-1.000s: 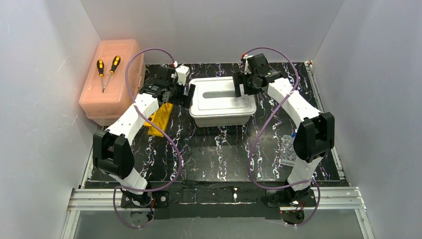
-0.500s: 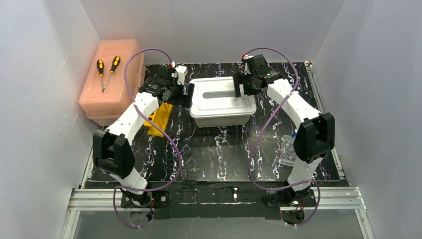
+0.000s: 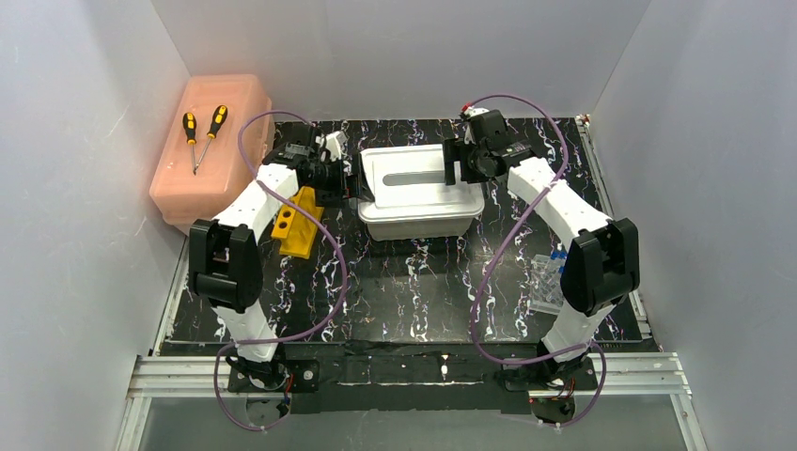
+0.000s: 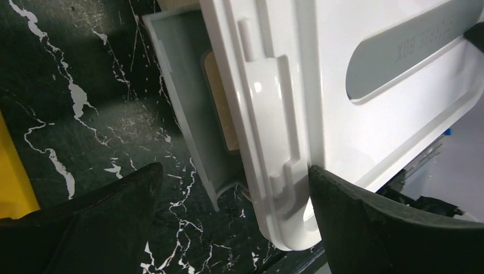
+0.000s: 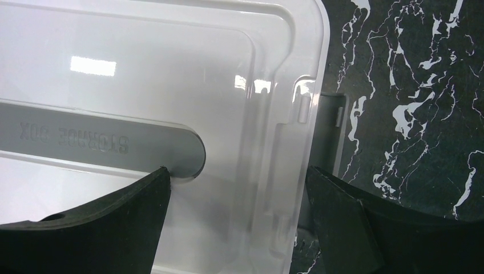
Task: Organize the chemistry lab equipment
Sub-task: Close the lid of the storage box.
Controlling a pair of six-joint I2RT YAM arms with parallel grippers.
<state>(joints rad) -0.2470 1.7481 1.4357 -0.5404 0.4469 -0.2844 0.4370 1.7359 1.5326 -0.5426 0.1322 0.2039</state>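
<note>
A white storage box [image 3: 376, 224] with its lid [image 3: 418, 178] sits mid-table. My left gripper [image 3: 351, 184] is open at the box's left end. In the left wrist view the lid's edge [image 4: 274, 142] lies between the fingers, offset from the grey box wall [image 4: 177, 85]. My right gripper [image 3: 458, 170] is open astride the lid's right end [image 5: 285, 148], one finger [image 5: 85, 228] over the lid and the other beside the box. The yellow slotted rack [image 3: 299, 222] lies left of the box. Small clear tubes [image 3: 547, 278] lie by the right arm. Other equipment is out of view.
A translucent pink box [image 3: 235, 103] stands at the back left with two screwdrivers [image 3: 203, 132] on top. White walls close in on both sides and the back. The purple cables [image 3: 489, 282] loop over the mat near each arm.
The left arm has swung its elbow back and slightly right, uncovering more of the yellow rack, and its gripper has closed in on the box's left end. The right gripper barely moved.
</note>
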